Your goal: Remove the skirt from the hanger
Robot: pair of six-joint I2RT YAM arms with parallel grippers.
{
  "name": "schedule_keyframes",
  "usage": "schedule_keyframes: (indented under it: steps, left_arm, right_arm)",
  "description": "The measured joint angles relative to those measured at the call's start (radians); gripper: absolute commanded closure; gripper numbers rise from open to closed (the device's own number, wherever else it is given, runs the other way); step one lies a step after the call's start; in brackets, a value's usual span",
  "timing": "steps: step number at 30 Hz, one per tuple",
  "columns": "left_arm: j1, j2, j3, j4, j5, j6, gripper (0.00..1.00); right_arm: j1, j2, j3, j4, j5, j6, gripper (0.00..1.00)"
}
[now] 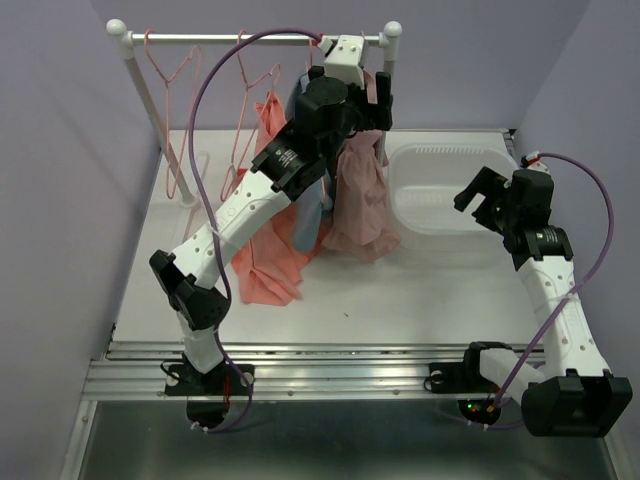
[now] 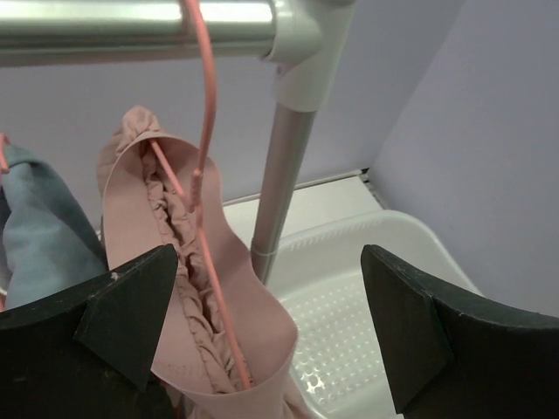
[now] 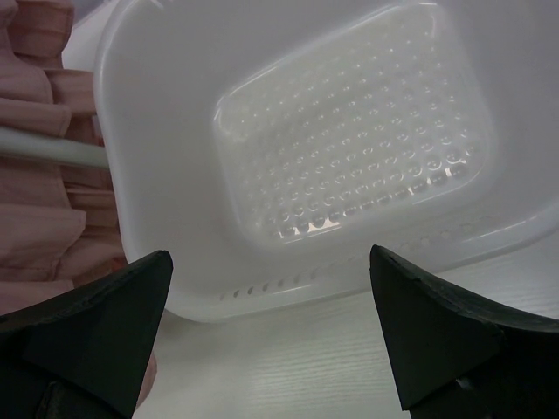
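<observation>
One rail. Two bare hangers hang at its left end. Three garments follow: salmon garment, blue garment, then the skirt, rightmost, on its pink hanger. Left gripper is at the skirt's waistband, jaws apart, empty. One white tub. Right gripper is above it, jaws apart, empty.

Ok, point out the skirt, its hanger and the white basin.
skirt (image 2: pixel 249 310): left wrist view, smooth fabric inside waistband.
hanger (image 2: pixel 210 87): left wrist view, wire of its hook.
white basin (image 3: pixel 157 175): right wrist view, left inner wall.
</observation>
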Motion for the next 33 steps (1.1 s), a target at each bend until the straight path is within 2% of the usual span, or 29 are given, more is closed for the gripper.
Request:
schedule_keyframes:
  steps: [7,13,14,16,18,22,28,29,30,33]
  left_arm:
    - [0.003,0.029,0.0,-0.035,-0.098,0.003,0.02]
    - [0.003,0.035,0.0,-0.032,-0.142,0.002,0.12]
    - [0.003,0.039,0.0,-0.032,-0.147,0.001,0.19]
    - [0.003,0.05,0.002,-0.033,-0.158,-0.004,0.22]
    - [0.003,0.075,0.006,-0.033,-0.172,-0.007,0.33]
    - [0.003,0.114,0.006,-0.042,-0.188,-0.013,0.42]
    - [0.003,0.131,0.007,-0.039,-0.209,-0.018,0.79]
    - [0.003,0.131,0.011,-0.031,-0.215,-0.019,0.91]
    - [0.003,0.131,0.012,-0.025,-0.22,-0.02,0.97]
    - [0.003,0.131,0.013,-0.019,-0.236,-0.022,1.0]
  right_arm:
    - [0.0,0.0,-0.004,0.002,-0.002,-0.004,0.0]
    - [0.0,0.0,-0.005,0.003,-0.002,-0.01,0.0]
    - [0.0,-0.001,-0.005,0.003,-0.002,-0.013,0.0]
    - [0.0,-0.005,-0.005,0.003,-0.002,-0.015,0.0]
    - [0.0,-0.011,-0.006,0.003,-0.002,-0.015,0.0]
    - [0.0,-0.026,-0.006,0.003,-0.002,-0.018,0.0]
    - [0.0,-0.03,-0.018,0.006,-0.002,-0.02,0.0]
    - [0.0,-0.03,-0.023,0.005,-0.002,-0.021,0.0]
    - [0.0,-0.03,-0.025,0.003,-0.002,-0.022,0.0]
    - [0.0,-0.03,-0.026,0.005,-0.002,-0.022,0.0]
